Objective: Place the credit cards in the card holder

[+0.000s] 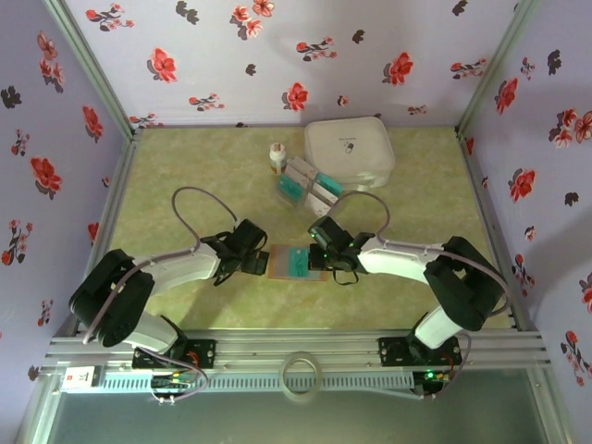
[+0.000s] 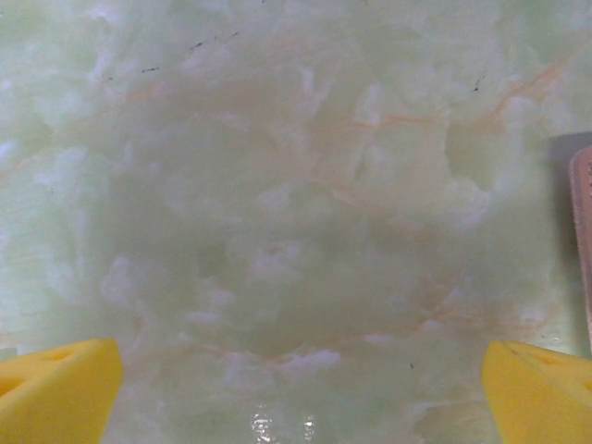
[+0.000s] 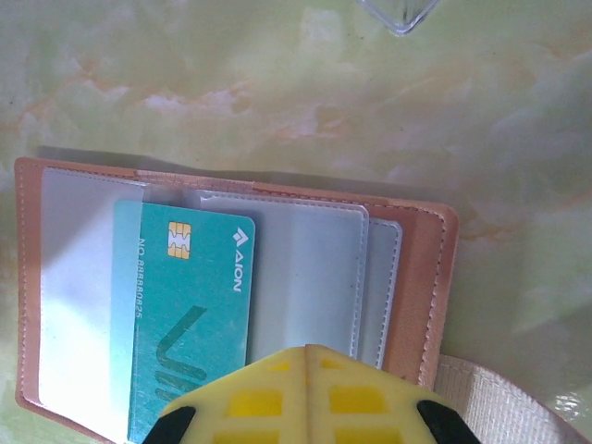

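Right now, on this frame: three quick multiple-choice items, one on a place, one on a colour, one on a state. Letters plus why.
1. The teal card sits:
A. in the open holder
B. loose at the far edge
C. lifted in the air

2. The fingers are:
A. blue
B. yellow
C. red

3. The right claw is:
A. wide open
B. half open
C. shut

Answers:
1 A: the card lies partway under a clear sleeve of the holder.
2 B: both wrist views show yellow fingers.
3 C: its two fingers meet with no gap, over the card's near end.
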Motion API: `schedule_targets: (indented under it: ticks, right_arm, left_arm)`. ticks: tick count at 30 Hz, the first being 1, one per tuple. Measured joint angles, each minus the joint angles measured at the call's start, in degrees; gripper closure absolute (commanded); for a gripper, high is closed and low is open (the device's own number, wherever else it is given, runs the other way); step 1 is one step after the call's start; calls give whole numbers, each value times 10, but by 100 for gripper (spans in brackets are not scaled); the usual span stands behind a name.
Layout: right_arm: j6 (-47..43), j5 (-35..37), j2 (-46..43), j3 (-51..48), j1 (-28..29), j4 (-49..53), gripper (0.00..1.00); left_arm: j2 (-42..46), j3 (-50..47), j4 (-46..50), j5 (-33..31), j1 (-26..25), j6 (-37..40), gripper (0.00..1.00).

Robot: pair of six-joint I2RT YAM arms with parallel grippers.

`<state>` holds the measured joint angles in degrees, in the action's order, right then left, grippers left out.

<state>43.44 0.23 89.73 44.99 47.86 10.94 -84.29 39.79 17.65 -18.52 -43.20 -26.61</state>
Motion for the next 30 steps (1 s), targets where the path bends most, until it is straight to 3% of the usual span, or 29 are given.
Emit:
schedule_targets:
  ticks: [30]
  right_arm:
    - [0, -39, 52, 30, -1, -32, 100]
  left_arm:
    - [-28, 17, 7, 3, 0, 0, 0]
